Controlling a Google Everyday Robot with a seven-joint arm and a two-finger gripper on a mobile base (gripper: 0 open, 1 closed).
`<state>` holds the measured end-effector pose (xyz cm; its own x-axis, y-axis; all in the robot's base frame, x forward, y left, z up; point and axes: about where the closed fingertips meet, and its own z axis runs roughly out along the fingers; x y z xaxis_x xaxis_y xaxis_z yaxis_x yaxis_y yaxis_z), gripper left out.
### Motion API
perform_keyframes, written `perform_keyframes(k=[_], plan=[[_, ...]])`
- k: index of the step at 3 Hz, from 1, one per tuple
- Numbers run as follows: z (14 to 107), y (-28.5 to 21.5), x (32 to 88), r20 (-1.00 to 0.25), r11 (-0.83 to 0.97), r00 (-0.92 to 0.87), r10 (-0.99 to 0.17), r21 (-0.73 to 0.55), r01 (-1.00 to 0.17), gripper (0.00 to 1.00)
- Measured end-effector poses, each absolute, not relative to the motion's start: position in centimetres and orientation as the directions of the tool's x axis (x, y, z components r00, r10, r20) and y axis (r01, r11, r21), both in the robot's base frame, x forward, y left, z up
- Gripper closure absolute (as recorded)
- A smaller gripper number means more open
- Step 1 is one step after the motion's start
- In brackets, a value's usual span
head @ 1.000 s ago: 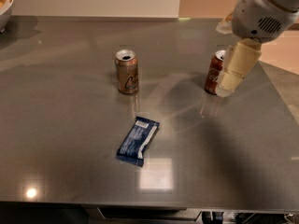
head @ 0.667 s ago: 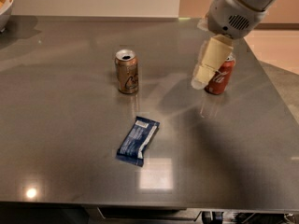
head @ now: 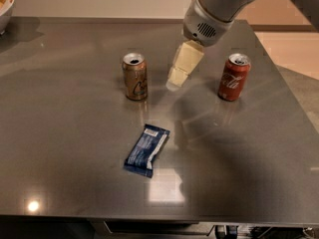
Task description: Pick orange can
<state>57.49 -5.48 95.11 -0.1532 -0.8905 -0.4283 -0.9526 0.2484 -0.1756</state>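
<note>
The gripper (head: pixel 175 82) is held over the table (head: pixel 60 133) between the orange can (head: pixel 135 77), stood upright just beside it, and a red can (head: pixel 234 77); neither is touched. Its opening cannot be told.

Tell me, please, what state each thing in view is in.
orange can: upright, not held.
gripper: hanging between the two cans, touching neither.
red can: upright, to the right of the gripper.
blue wrapper: lying flat, in front of the cans.
bowl: mostly out of frame, top left.
</note>
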Motion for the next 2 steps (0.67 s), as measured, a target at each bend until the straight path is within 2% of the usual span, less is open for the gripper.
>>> perform_keyframes(k=[2], plan=[[92.5,-0.7,60.5,-0.483,0.297,-0.209,-0.850,-0.114,-0.948,0.00]])
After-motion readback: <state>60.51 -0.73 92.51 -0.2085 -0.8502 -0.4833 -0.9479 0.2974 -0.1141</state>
